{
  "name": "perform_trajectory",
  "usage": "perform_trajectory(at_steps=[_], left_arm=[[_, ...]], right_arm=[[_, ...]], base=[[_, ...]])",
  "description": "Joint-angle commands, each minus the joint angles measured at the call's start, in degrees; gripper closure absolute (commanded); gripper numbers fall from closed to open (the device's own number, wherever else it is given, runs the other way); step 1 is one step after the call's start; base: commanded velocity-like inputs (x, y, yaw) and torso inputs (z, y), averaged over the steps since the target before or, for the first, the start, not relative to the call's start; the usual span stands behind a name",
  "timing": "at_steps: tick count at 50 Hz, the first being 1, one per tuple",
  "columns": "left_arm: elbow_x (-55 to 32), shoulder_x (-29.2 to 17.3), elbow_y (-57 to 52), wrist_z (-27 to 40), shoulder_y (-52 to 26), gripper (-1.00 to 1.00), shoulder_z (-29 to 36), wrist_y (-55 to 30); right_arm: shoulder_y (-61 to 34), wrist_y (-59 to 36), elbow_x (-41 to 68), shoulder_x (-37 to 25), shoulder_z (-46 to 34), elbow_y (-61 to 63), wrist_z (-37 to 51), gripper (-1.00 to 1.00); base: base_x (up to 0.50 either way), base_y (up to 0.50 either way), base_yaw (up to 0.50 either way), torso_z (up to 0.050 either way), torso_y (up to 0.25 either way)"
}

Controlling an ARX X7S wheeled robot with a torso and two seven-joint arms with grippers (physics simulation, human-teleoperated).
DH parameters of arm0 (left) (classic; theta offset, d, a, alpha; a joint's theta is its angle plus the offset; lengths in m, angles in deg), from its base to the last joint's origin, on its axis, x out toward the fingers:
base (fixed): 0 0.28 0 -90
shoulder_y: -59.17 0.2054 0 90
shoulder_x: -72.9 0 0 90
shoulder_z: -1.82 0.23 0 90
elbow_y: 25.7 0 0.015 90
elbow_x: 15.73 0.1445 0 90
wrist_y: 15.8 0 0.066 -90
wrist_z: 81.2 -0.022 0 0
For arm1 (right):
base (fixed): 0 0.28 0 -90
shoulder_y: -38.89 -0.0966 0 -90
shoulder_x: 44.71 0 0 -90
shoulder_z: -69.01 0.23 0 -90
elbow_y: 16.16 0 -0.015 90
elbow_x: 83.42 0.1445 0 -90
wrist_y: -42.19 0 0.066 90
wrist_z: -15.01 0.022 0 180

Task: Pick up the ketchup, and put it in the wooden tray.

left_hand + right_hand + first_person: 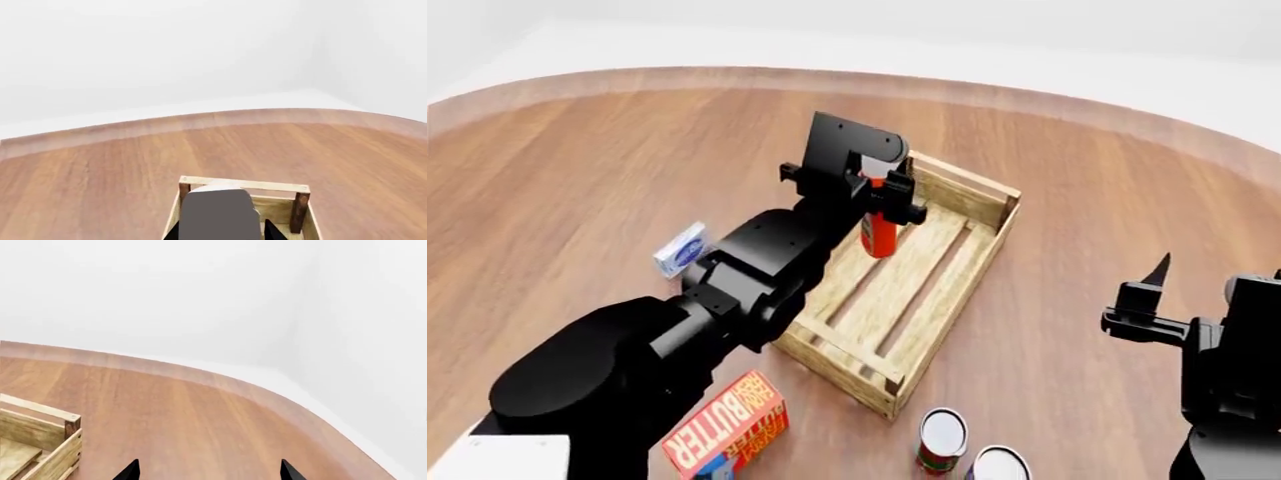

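Note:
The ketchup (880, 231), a slim orange-red bottle, hangs upright in my left gripper (882, 203), which is shut on its upper part. It is over the far end of the wooden tray (952, 300), its bottom close to the slats. I cannot tell whether it touches them. In the left wrist view the bottle's top shows as a grey-white shape (220, 210) between the black fingertips (273, 231), with the tray's far rim (243, 184) beyond. My right gripper (1141, 298) is open and empty, right of the tray, its fingertips (130, 472) wide apart.
A red-orange butter box (727, 425) lies near the tray's front left. A small blue-white box (678, 250) lies left of the tray. Two cans (941, 435) stand by the tray's near corner. The tray's corner (40, 432) shows in the right wrist view.

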Motion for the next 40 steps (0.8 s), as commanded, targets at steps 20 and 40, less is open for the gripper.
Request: perform_trajectory(at_steps=[20,40], left_arm=[[1.1,0.0,-0.5,1.2,-2.3,1.00,-0.9,2.6],[4.4,0.0,-0.9,1.9,-1.8,1.00,-1.1,3.6]], right_arm=[[0.0,0.1,0.3,0.3,0.4,-0.1,0.8,-1.00],[0.0,0.0,0.5,0.4,0.4,0.0,1.2,-1.00]], base=[[0.00,0.00,0.00,0.000,-0.155],[0.00,0.00,0.00,0.000,-0.155]])
